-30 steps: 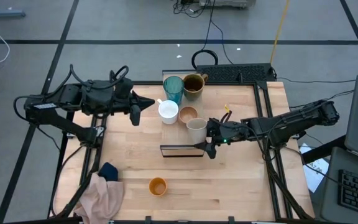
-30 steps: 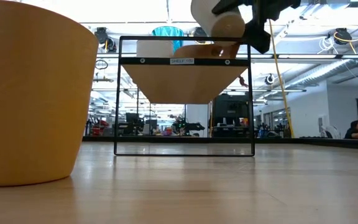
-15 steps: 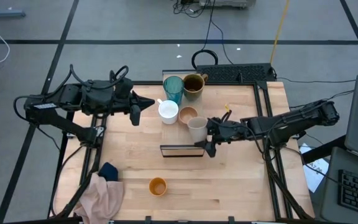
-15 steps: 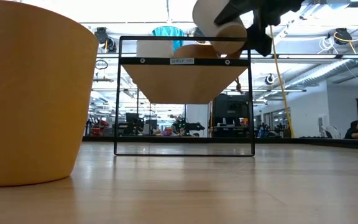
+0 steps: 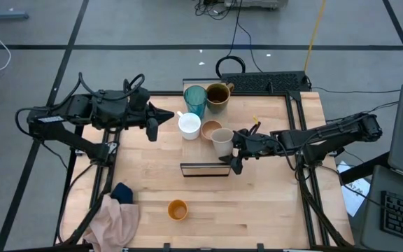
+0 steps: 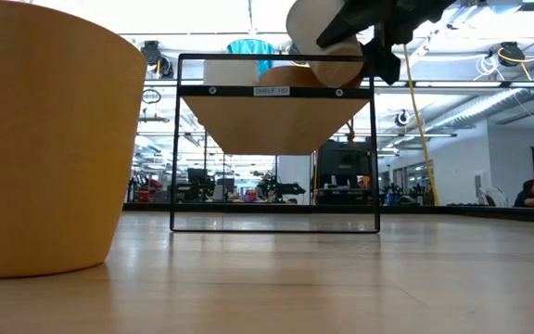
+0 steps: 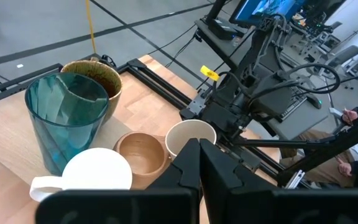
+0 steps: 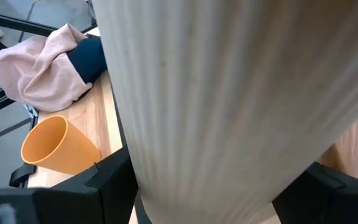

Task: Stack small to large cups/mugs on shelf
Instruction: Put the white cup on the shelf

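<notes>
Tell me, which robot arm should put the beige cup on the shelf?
The right arm. Its right gripper already holds the small beige cup, right by the shelf. The left gripper is shut, holds nothing, and waits off to the side by the white mug.

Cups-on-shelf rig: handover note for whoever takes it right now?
Right hand: closed on the small beige cup, held in the air just above the shelf.
Left hand: shut, empty, waiting at the table's left rear.
Teal tumbler, olive-brown mug, white mug and wooden handled cup are clustered on the shelf. Orange cup stands alone near the front edge, beside a pink cloth.
Done: beige cup picked up.
Left: placing the beige and orange cups; four cups already rest on the shelf top.
</notes>
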Motion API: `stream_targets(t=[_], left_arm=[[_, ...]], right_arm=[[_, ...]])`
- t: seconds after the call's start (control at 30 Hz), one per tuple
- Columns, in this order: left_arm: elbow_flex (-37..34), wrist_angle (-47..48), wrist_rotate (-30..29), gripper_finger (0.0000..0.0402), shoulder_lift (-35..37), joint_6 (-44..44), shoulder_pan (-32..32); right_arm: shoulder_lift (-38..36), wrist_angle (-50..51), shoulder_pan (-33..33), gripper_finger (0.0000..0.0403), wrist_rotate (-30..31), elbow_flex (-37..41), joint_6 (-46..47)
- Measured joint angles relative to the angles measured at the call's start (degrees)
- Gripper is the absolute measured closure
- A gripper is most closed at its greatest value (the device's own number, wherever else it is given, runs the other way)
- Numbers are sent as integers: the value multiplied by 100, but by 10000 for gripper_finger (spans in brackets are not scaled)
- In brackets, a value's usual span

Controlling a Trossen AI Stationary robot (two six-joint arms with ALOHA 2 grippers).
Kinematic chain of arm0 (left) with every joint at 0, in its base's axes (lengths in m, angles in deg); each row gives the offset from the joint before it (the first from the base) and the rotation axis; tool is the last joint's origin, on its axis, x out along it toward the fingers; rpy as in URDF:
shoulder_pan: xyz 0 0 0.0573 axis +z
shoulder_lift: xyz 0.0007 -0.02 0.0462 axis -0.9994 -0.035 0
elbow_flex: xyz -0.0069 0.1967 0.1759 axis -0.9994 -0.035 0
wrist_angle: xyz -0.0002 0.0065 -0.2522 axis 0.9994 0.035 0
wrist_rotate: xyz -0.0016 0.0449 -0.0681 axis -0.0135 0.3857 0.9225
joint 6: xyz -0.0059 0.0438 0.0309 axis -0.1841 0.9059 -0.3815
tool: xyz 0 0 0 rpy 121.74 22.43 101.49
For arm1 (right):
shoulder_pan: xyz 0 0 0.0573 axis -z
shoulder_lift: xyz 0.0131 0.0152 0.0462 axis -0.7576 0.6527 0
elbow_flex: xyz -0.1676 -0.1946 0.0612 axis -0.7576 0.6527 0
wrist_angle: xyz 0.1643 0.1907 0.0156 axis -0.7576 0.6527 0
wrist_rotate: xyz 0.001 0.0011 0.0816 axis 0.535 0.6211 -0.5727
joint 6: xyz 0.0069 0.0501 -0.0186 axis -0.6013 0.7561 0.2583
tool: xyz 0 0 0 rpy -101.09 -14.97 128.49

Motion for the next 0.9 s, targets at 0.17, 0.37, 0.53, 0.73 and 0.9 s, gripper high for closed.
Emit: stream_targets(t=[0.17, 0.37, 0.53, 0.73, 0.9], left_arm=[[1, 0, 0, 396, 0, 2, 0], [0, 0, 0, 396, 0, 4, 0], [0, 0, 0, 396, 0, 4, 0], [0, -2, 1, 396, 0, -28, 0], [0, -4, 2, 396, 0, -94, 0]], right_arm=[[0, -47, -5, 122, -19, 0, -36], [0, -212, -66, 122, -183, 0, -317], [0, -214, -87, 122, -180, 0, -778], [0, -219, -63, 122, -175, 0, -1287], [0, -216, -48, 122, -180, 0, -1732]])
